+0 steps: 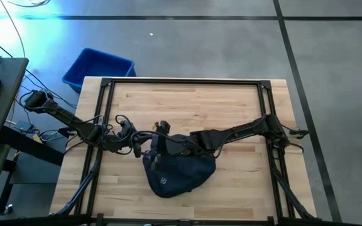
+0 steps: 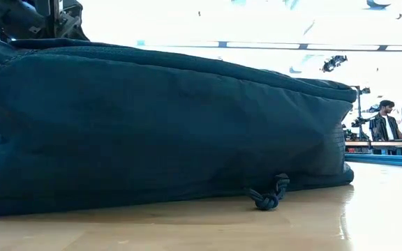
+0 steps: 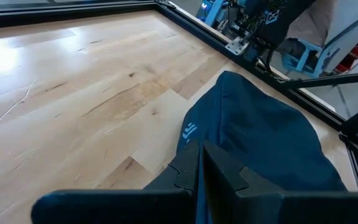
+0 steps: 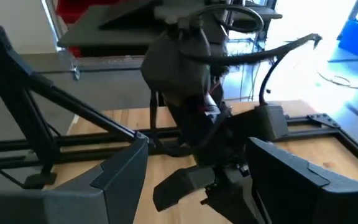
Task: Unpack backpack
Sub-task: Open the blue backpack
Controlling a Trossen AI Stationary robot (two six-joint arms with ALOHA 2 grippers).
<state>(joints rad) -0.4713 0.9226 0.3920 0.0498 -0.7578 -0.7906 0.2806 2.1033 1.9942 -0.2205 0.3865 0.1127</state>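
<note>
Navy fabric marks the backpack (image 1: 178, 168), which in the high view lies on the pale wooden worktop (image 1: 193, 103) toward its front edge, a little left of centre. A small white logo (image 1: 163, 178) shows on the bag's front; it cannot be read as words. Both dark arms reach in to the bag's upper end. The left claw (image 1: 151, 152) sits at the bag's top left corner, and the right claw (image 1: 190, 139) sits near the same corner. A bright blue bin (image 1: 98, 68) stands on the floor beyond the worktop's far left corner.

In the low view the backpack (image 2: 159, 125) fills most of the picture, lying flat on the wood, with a knotted dark zipper cord (image 2: 269, 195) resting on the worktop beside its lower edge. Far off in the room a person (image 2: 384, 124) stands behind a counter.

The left wrist view looks past the left claw (image 3: 201, 171), whose fingers (image 3: 185, 173) are pressed together; whether they pinch any fabric cannot be told. Ahead of them the backpack (image 3: 260, 130) spreads over the wood, its white logo (image 3: 190, 130) a small stripe-like mark, not legible lettering.

The right wrist view shows the right claw (image 4: 194, 171) with its fingers (image 4: 120, 171) standing wide apart and nothing between them, and the other arm's wrist close in front.
</note>
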